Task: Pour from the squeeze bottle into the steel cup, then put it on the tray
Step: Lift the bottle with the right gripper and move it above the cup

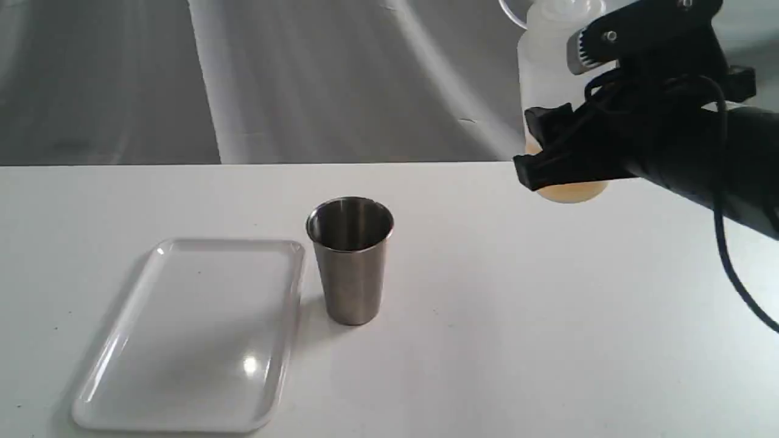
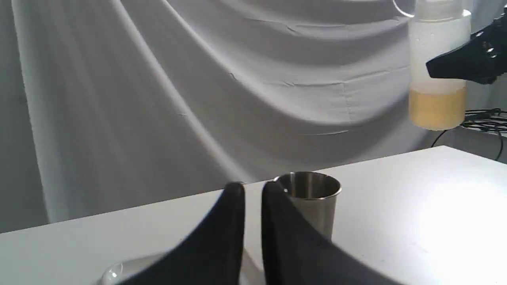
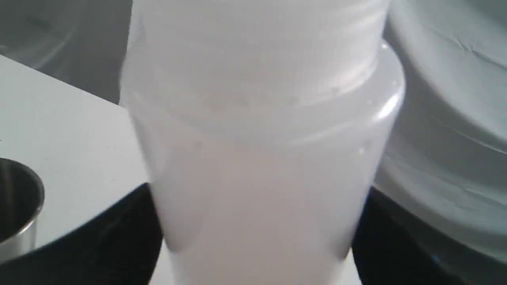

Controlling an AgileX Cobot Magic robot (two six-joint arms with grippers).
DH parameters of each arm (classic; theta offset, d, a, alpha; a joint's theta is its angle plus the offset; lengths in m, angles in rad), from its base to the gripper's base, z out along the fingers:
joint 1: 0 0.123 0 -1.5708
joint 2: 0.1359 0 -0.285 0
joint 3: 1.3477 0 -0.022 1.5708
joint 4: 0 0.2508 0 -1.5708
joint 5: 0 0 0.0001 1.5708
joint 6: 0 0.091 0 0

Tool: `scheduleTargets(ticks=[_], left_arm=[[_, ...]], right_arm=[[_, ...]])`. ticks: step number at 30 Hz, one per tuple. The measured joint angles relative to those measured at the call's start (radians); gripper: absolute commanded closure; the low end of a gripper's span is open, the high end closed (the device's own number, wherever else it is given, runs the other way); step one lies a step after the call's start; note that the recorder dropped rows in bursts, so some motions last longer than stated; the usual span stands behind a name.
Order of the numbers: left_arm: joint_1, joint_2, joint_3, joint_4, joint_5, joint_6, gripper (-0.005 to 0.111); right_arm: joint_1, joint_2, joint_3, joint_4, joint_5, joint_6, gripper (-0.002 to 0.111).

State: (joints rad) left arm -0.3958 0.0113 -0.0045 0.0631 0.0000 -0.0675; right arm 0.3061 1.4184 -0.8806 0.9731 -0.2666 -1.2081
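My right gripper is shut on the squeeze bottle, holding it upright in the air at the upper right, well to the right of and above the steel cup. Amber liquid fills the bottle's bottom. In the right wrist view the bottle fills the picture between two black fingers. The cup stands upright on the table, just right of the white tray, which holds nothing. My left gripper is held well above the table's height, out of the exterior view, with its fingers almost together and nothing between them; the cup stands just behind it.
The white table ends at a back edge under a draped grey cloth. Black cables lie beyond the table's far right corner. The right arm's cable hangs over the table's right side.
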Motion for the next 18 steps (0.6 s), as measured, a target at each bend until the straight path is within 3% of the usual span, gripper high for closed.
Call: scheduleTargets(ticks=[10,18], left_arm=[[0.000,0.000,0.000,0.000,0.000,0.000,0.098],[0.000,0.000,0.000,0.000,0.000,0.000,0.098]], right_arm=[[0.000,0.101,-0.057,-0.105,0.033,-0.003,0.076],[-0.004,0.119,-0.057,-0.499,0.050,0.334,0.076]])
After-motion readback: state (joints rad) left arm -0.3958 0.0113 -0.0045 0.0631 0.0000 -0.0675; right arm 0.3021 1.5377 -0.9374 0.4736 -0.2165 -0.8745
